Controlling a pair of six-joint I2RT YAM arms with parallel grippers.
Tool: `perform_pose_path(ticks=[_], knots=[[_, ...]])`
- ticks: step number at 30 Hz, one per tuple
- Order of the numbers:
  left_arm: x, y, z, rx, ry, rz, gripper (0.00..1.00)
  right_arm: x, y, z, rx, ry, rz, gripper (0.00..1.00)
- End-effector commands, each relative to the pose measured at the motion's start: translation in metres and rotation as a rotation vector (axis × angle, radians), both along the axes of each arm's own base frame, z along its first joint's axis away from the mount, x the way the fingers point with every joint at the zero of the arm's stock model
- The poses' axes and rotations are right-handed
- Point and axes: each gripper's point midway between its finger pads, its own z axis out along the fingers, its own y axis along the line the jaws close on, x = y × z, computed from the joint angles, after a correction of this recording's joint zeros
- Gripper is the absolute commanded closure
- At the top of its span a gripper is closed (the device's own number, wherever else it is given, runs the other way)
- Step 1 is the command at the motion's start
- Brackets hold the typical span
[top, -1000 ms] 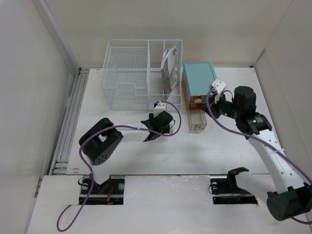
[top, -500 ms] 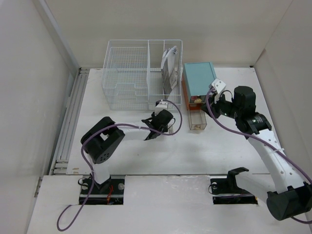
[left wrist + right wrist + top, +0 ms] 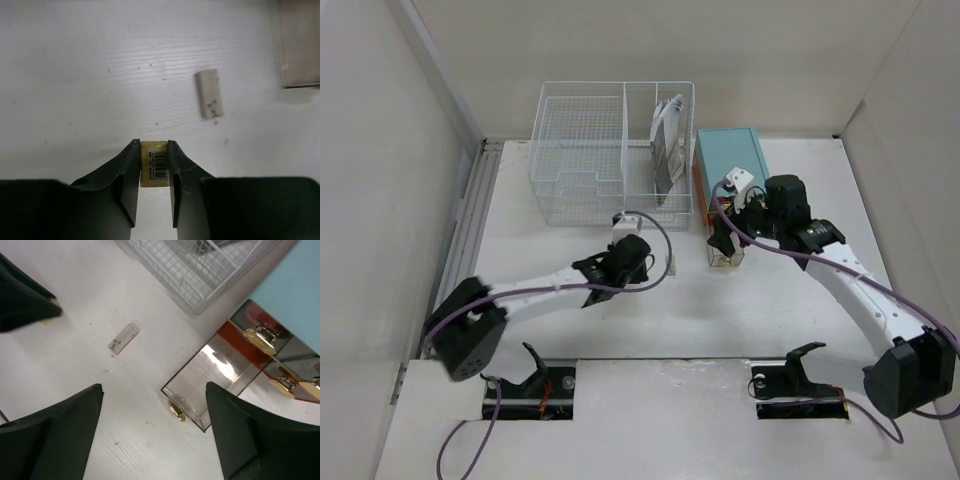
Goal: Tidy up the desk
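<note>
On the white desk (image 3: 770, 320), my left gripper (image 3: 632, 256) is low and shut on a small pale yellow block with a barcode label (image 3: 154, 163). A white eraser (image 3: 210, 94) lies flat on the desk just ahead of it and to the right, also seen as a white eraser (image 3: 123, 338) from the right wrist. My right gripper (image 3: 723, 236) hangs open over the front of a pulled-out clear drawer (image 3: 210, 375) with a gold knob (image 3: 176, 411); nothing is between its fingers.
The teal box (image 3: 730, 160) with small drawers stands at the back right, the clear drawer (image 3: 724, 252) sticking out of its front. A white wire basket (image 3: 610, 150) holding upright flat items stands to its left. White walls border the desk.
My left arm stretched out higher and slightly nearer, and its jaws narrowed onto the yellow block. My right gripper opened wide and shifted left to the drawer's front.
</note>
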Motion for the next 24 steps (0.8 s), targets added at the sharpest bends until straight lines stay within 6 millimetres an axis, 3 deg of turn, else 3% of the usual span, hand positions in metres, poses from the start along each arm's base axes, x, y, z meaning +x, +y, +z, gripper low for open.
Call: perform_pose_path(ticks=[1, 2, 3, 4, 5, 6, 7, 8, 10, 14, 15, 17, 18, 19, 22, 24], knots=[[-0.007, 0.001, 0.077, -0.232, -0.105, 0.037, 1.00, 0.004, 0.012, 0.006, 0.024, 0.006, -0.029, 0.13], [-0.014, 0.005, 0.085, -0.253, -0.119, 0.039, 1.00, 0.006, 0.017, 0.008, 0.016, -0.004, -0.041, 0.27], [-0.020, 0.012, 0.114, -0.336, -0.163, 0.047, 1.00, 0.007, 0.022, 0.006, 0.013, -0.002, -0.052, 0.38], [-0.027, 0.016, 0.125, -0.361, -0.170, 0.043, 1.00, 0.007, 0.026, 0.001, 0.002, 0.014, -0.064, 0.49], [-0.032, 0.024, 0.131, -0.379, -0.183, 0.055, 1.00, 0.012, 0.026, -0.006, -0.030, 0.018, -0.097, 0.70], [-0.039, 0.031, 0.135, -0.396, -0.191, 0.059, 1.00, 0.009, 0.037, -0.010, -0.045, 0.018, -0.094, 0.77], [-0.048, 0.043, 0.157, -0.459, -0.218, 0.066, 1.00, 0.008, 0.041, -0.016, -0.056, 0.036, -0.123, 0.82], [-0.052, 0.053, 0.160, -0.473, -0.227, 0.089, 1.00, 0.011, 0.042, -0.030, -0.096, 0.056, -0.156, 0.85], [-0.066, 0.069, 0.177, -0.543, -0.256, 0.096, 1.00, 0.003, 0.056, -0.045, -0.123, 0.090, -0.158, 0.85], [-0.080, 0.097, 0.177, -0.553, -0.262, 0.138, 1.00, -0.010, 0.076, -0.086, -0.158, 0.179, -0.197, 0.82], [-0.081, 0.098, 0.180, -0.573, -0.264, 0.143, 1.00, -0.011, 0.080, -0.100, -0.176, 0.211, -0.198, 0.80], [-0.083, 0.100, 0.175, -0.568, -0.261, 0.144, 1.00, -0.011, 0.087, -0.111, -0.172, 0.251, -0.194, 0.60], [-0.083, 0.100, 0.171, -0.559, -0.255, 0.144, 1.00, -0.007, 0.092, -0.112, -0.164, 0.261, -0.205, 0.59], [-0.083, 0.100, 0.171, -0.566, -0.252, 0.149, 1.00, -0.009, 0.094, -0.129, -0.191, 0.315, -0.209, 0.59], [-0.082, 0.099, 0.164, -0.550, -0.241, 0.150, 1.00, -0.008, 0.104, -0.152, -0.225, 0.382, -0.217, 0.59], [-0.082, 0.099, 0.166, -0.550, -0.249, 0.145, 1.00, -0.007, 0.111, -0.158, -0.231, 0.382, -0.220, 0.56]])
